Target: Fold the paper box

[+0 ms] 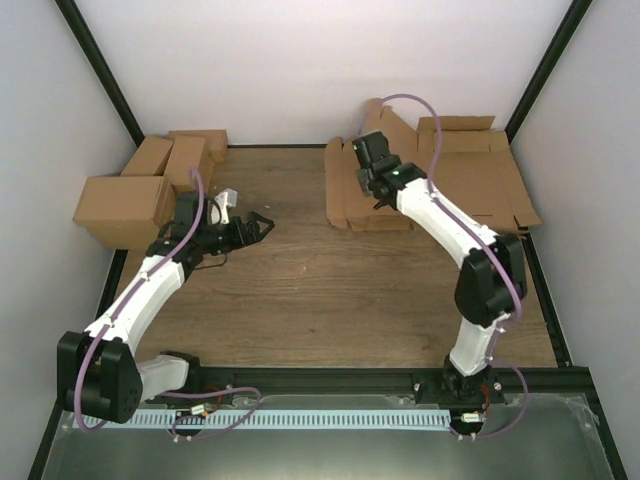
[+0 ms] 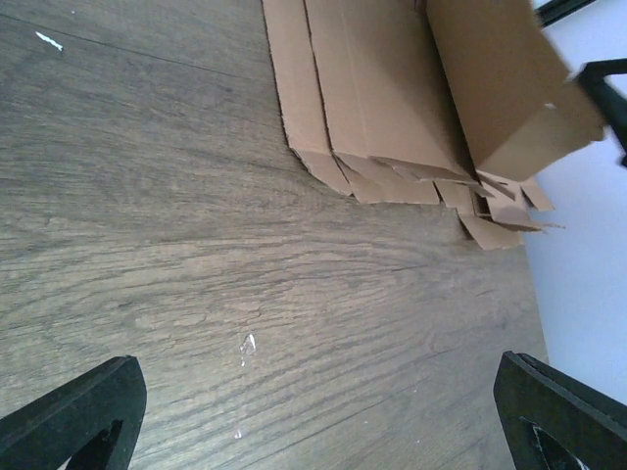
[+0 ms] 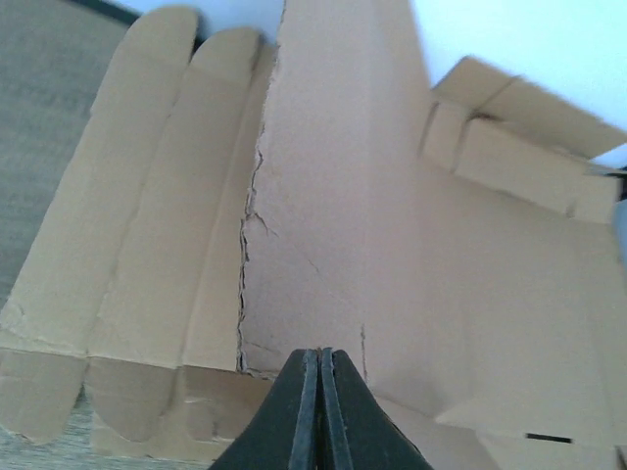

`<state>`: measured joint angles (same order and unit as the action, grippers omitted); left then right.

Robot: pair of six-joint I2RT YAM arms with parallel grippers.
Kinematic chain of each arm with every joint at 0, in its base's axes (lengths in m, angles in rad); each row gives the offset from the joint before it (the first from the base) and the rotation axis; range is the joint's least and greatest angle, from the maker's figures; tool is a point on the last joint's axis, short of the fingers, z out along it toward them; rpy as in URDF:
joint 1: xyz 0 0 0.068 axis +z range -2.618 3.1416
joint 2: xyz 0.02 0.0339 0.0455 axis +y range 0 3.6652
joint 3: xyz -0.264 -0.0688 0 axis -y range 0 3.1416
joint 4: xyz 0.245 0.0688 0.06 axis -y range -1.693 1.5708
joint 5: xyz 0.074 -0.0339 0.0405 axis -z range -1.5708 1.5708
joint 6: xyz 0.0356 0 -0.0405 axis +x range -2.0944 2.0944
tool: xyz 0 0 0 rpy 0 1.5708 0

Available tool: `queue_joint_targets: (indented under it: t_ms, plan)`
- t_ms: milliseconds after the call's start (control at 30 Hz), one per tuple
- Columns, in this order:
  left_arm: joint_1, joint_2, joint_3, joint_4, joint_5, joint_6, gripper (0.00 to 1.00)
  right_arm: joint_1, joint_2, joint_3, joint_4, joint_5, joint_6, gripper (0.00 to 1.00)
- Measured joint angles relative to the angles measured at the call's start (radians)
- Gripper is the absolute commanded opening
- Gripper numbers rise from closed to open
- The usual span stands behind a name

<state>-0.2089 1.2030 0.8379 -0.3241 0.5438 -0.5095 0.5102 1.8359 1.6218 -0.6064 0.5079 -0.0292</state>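
**Thin cardboard, closed right gripper, can't see a pinch**

The paper box point(image 3: 333, 196) sits at the far right of the worktop point(image 1: 300, 280), on top of the pile of sheets point(image 1: 345, 195). It looks light, stiff across panels and floppy at creases (edges look tear-prone), so I'd grab a panel edge, not a tab. The right gripper point(image 3: 315, 367) is closed tight at its near edge, but whether cardboard's pinched is hidden. The left gripper point(image 2: 318, 416) gapes wide, empty.
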Motion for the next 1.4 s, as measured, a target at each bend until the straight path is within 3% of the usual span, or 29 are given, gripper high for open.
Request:
queue_joint_targets:
  t_ms: [233, 433, 500, 533, 600, 667, 733, 1000, 1167, 1400]
  plan:
    - [-0.001, -0.029, 0.001, 0.000, 0.002, -0.027, 1.00, 0.016, -0.217, -0.021, -0.014, 0.043, -0.066, 0.01]
    - [-0.006, -0.055, 0.027, -0.010, 0.003, -0.057, 1.00, 0.269, -0.342, 0.057, -0.152, 0.077, -0.093, 0.02]
    - [-0.007, -0.069, 0.032, -0.015, 0.002, -0.075, 1.00, 0.397, -0.342, 0.113, -0.220, 0.049, -0.056, 0.11]
    - [-0.007, -0.079, 0.032, -0.019, 0.000, -0.087, 1.00, 0.471, -0.342, 0.130, -0.253, 0.012, -0.029, 0.21]
    - [-0.007, -0.108, 0.031, -0.035, -0.012, -0.122, 1.00, 0.560, -0.345, 0.127, -0.284, -0.082, 0.025, 0.49]
    - [-0.007, -0.142, 0.025, -0.049, -0.032, -0.160, 1.00, 0.600, -0.362, 0.062, -0.275, -0.204, 0.093, 0.70]
    - [-0.007, -0.192, 0.001, -0.062, -0.060, -0.202, 1.00, 0.593, -0.382, -0.011, -0.267, -0.275, 0.163, 0.80]
    - [-0.006, -0.351, -0.169, -0.138, -0.154, -0.300, 1.00, 0.302, -0.494, -0.233, -0.173, -0.623, 0.355, 0.83]
    - [-0.006, -0.294, -0.233, -0.188, -0.177, -0.306, 1.00, 0.192, -0.507, -0.341, -0.162, -0.729, 0.376, 0.82]
    - [-0.006, -0.181, -0.339, -0.140, -0.147, -0.318, 0.99, 0.045, -0.461, -0.506, -0.092, -0.821, 0.410, 0.79]
